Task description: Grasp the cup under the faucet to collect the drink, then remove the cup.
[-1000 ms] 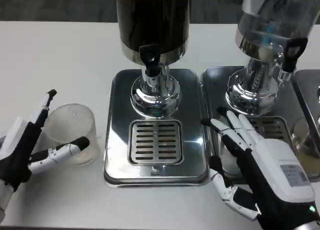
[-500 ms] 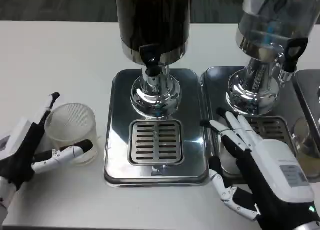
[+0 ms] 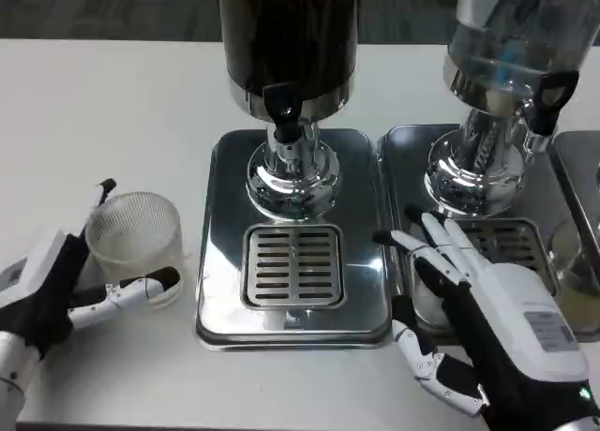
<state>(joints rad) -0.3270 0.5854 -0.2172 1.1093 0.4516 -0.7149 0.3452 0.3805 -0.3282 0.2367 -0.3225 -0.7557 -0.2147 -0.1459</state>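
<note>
Left hand (image 3: 42, 295) lowered, one cup (image 3: 134, 244)

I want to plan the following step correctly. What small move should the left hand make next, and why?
Probably close the left hand on the clear cup. Its fingers sit on either side of the cup, which stands on the table left of the drip tray, not yet under the dark dispenser's faucet. A firm hold should come before carrying it there.
</note>
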